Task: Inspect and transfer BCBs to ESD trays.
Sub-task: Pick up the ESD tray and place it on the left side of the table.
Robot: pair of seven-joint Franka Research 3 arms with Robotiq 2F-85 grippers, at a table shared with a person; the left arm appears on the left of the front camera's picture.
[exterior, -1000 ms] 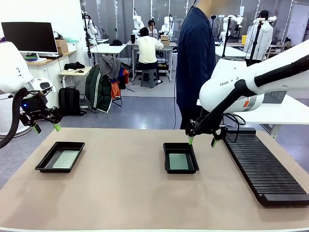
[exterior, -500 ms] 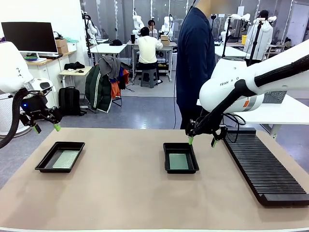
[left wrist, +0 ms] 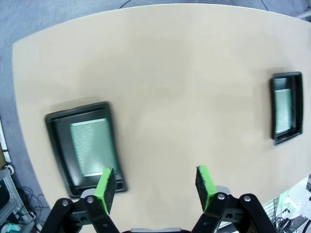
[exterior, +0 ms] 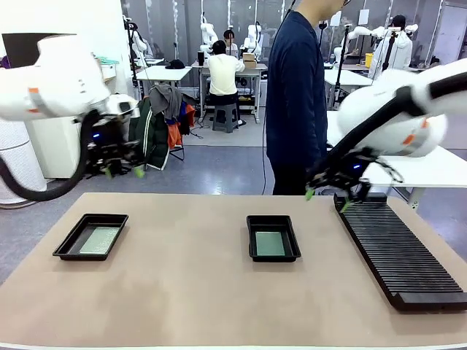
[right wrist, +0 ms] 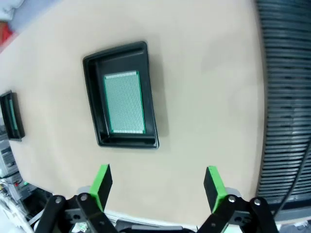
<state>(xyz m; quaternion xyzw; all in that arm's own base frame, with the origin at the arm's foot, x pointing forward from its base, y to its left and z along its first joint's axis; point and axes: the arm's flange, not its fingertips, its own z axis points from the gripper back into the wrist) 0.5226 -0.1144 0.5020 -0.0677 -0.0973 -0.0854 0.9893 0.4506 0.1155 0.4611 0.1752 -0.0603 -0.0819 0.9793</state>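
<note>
Two black ESD trays lie on the tan table, one at the left and one near the middle. Each holds a flat green BCB: the left one and the middle one. My left gripper hangs open and empty high above the table's far left edge; its wrist view looks down on the left tray and the other tray. My right gripper is open and empty, raised between the middle tray and the rack; below it lies the tray with its BCB.
A long black ribbed rack runs along the table's right side, also seen as the rack in the right wrist view. A person in a dark top stands at the far edge behind the middle tray.
Both arms have swung up and away: the left gripper moved right and higher, the right gripper moved right from the middle tray towards the rack. Trays and boards have not moved.
</note>
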